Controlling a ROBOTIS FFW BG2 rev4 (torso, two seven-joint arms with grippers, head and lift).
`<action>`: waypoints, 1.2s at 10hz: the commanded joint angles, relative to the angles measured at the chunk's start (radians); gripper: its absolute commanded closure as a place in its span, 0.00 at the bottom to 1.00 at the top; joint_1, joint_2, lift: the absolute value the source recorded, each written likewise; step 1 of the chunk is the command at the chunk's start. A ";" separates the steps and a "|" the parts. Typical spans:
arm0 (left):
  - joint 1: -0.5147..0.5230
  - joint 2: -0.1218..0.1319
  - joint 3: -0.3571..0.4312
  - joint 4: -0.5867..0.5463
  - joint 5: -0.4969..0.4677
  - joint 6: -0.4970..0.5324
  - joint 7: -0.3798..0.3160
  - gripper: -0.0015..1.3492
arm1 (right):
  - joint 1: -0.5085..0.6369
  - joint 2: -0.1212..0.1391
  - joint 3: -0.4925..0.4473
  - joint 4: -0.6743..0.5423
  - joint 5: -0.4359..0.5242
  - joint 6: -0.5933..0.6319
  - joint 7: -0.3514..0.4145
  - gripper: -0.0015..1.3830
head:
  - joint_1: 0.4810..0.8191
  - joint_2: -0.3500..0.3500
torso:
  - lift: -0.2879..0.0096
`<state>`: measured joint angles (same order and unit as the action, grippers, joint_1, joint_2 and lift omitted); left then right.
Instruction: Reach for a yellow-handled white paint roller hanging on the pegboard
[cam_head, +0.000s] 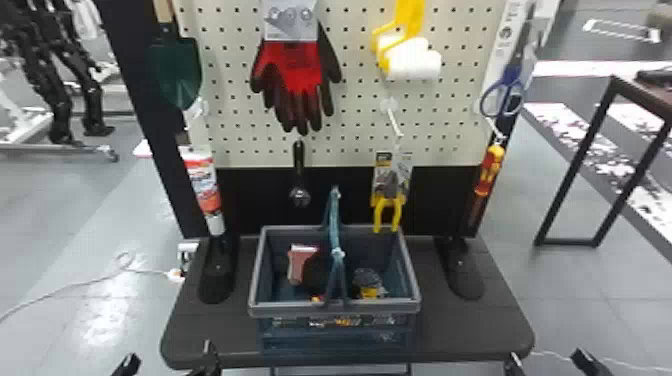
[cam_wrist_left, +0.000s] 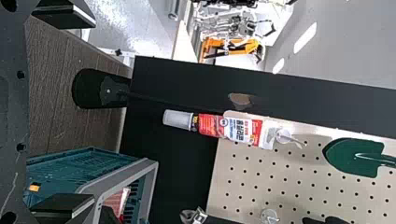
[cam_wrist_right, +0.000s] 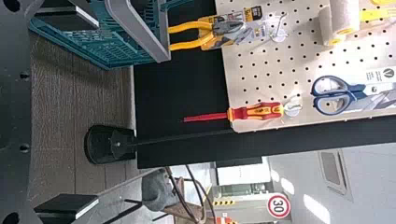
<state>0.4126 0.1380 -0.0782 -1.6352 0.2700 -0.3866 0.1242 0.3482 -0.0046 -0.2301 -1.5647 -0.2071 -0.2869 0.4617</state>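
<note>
Well, the roller hangs high on the pegboard, toward its right side in the head view, between the gloves and the scissors and above the pliers. Both tools stand open and empty: the left gripper and the right gripper are at the head view's bottom edge, near the front of the table, each with its fingers spread apart.

The table is dark, with rounded front corners, and the wrist views show a wood-like grain. A basket with a grey rim sits on it in front of the board, its handle upright, a pink and white item among the things inside. Two black feet rest on the table, one to either side of the basket.

Around it spreads a grey tiled floor. A white cable runs over it on the left; on the right stands a black frame. Farther off, the left wrist view has an orange frame, and the right one a round, red-ringed sign.
</note>
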 joint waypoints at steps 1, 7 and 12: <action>0.000 0.000 0.000 0.000 0.000 0.000 0.000 0.00 | 0.000 0.006 0.000 0.000 0.000 0.000 0.000 0.00 | 0.20 0.50 | 0.63; 0.000 0.000 0.000 0.000 0.000 0.000 0.000 0.00 | 0.000 0.006 0.000 0.000 0.000 0.000 0.000 0.00 | 0.20 0.50 | 0.63; 0.000 0.000 0.000 0.000 0.000 0.000 0.000 0.00 | 0.000 0.006 0.000 0.000 0.000 0.000 0.000 0.00 | 0.20 0.50 | 0.63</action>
<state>0.4126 0.1380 -0.0782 -1.6352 0.2700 -0.3866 0.1242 0.3482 -0.0046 -0.2301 -1.5647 -0.2071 -0.2869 0.4617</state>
